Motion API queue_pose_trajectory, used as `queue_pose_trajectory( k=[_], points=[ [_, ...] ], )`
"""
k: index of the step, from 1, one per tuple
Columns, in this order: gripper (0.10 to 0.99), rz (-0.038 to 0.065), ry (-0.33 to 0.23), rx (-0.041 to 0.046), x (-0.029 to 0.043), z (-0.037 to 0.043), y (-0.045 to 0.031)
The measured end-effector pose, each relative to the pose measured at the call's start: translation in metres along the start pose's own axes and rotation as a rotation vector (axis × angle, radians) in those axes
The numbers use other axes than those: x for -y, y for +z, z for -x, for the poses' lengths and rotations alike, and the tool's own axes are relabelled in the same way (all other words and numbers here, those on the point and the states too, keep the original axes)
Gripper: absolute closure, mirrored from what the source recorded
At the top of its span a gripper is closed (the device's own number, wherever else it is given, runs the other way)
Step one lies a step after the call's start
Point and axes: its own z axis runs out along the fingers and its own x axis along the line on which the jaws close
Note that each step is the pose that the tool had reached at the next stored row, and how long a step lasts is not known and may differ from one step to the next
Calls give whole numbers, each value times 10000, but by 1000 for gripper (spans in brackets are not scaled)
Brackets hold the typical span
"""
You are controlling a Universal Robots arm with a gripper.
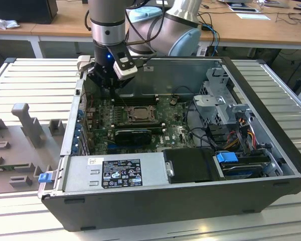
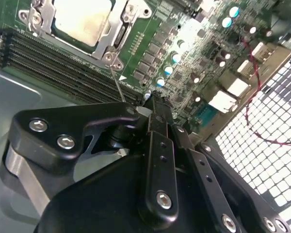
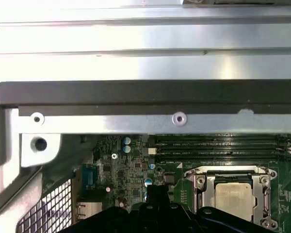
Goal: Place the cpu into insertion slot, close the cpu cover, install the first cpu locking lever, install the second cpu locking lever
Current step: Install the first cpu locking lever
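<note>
The chip [image 2: 82,19] sat in the socket [image 1: 135,113] under the lowered cover [image 3: 223,171], while the gripper [image 2: 153,104], fingers seemingly pressed together, met one raised thin lever [image 2: 117,82], so the levers looked unfastened.

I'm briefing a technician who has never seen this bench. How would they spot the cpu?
Look into the open computer case, at the green motherboard. Beside the long black memory slots lies the square silver cpu cover. The cpu is the pale, flat metal face in its cut-out centre, plain where the surrounding parts are dark or green.
</note>
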Motion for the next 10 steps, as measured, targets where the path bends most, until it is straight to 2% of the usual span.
queue_pose_trajectory(
  k=[2,3,5,7,9,10],
  points=[
    [980,0,0,-1,-26,4,10],
    [980,-2,0,-2,-67,31,14],
    [980,-2,1,-9,-75,77,13],
    [980,-1,2,-24,-77,168,14],
    [980,-2,3,-54,-79,311,18],
    [980,-4,0,-62,-80,355,19]
  ],
)
